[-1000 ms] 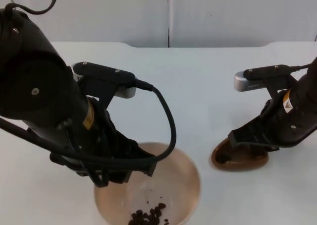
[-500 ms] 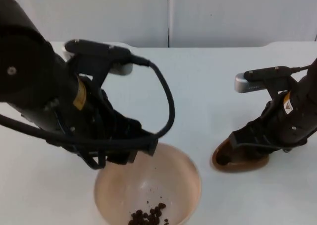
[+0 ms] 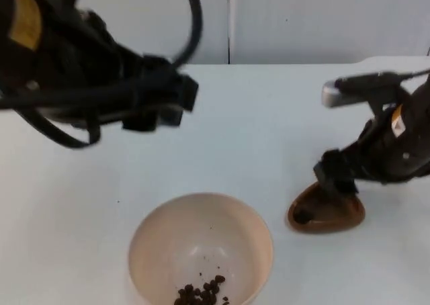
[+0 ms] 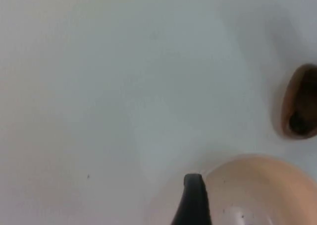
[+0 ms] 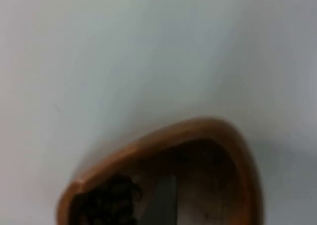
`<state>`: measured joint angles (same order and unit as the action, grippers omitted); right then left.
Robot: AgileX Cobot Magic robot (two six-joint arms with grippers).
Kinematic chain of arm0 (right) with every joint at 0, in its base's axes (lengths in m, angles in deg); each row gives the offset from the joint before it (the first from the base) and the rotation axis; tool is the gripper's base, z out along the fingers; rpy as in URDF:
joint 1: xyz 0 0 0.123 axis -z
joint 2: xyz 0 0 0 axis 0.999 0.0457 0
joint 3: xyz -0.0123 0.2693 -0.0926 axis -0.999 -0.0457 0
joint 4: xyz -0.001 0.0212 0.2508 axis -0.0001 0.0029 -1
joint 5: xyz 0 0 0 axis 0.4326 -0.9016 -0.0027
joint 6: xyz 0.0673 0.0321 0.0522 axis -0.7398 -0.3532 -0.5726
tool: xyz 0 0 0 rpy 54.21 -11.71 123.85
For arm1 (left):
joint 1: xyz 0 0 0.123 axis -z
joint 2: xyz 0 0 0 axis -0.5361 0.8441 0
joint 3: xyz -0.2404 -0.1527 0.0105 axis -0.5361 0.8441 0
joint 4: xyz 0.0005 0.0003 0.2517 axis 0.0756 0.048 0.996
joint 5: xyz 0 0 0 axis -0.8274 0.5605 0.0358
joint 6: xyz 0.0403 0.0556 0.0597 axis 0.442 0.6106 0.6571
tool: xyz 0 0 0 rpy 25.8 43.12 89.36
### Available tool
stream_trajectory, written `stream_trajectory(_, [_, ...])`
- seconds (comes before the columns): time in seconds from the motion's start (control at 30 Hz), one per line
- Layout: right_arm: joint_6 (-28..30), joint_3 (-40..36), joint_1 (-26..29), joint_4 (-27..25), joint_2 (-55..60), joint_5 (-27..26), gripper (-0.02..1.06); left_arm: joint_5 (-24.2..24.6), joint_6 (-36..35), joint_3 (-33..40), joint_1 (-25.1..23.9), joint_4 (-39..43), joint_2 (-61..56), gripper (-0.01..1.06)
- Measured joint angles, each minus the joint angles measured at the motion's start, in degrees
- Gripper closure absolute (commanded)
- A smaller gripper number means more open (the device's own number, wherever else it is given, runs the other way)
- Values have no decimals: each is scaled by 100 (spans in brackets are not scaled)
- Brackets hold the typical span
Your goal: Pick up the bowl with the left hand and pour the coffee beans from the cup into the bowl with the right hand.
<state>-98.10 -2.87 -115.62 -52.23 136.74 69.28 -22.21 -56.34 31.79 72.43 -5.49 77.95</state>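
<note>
A beige bowl [image 3: 201, 241] stands on the white table near its front edge, with a small heap of coffee beans [image 3: 201, 293] at its bottom. My left gripper [image 3: 161, 105] hangs open, high above the table and well behind the bowl, holding nothing. In the left wrist view one of its fingertips [image 4: 193, 193] points at the bowl's rim [image 4: 257, 168], with the cup [image 4: 299, 108] beyond. The brown cup [image 3: 329, 212] rests on the table right of the bowl. My right gripper [image 3: 334, 177] is at its rear rim. A dark clump of beans [image 5: 106, 202] lies inside the cup [image 5: 213, 131].
The grey partition wall [image 3: 228, 19] closes the table at the back. Bare white table top [image 3: 269, 117] stretches between the two arms and behind the bowl and the cup.
My left arm has risen and drawn back to the upper left, away from the bowl, which stays on the table. My right gripper has lifted slightly, uncovering more of the cup.
</note>
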Motion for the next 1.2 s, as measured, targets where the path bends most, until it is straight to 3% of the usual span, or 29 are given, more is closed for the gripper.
stream_trajectory(0.33, [276, 0, -11, -12, -2245, 685, 29, -10, 0, 0, 0, 261, -1643, 41])
stream_trajectory(0.7, [365, 0, -33, -12, -3795, 1387, 29, 12, 0, 0, 0, 456, -2492, 41])
stream_trajectory(0.93, [380, -105, -33, -12, -4346, 1472, 29, 201, 0, 0, 0, 460, -2498, 41])
stream_trajectory(1.2, [486, -777, -33, -12, -5431, 1495, 29, 574, 367, 0, 0, 221, -2630, 41])
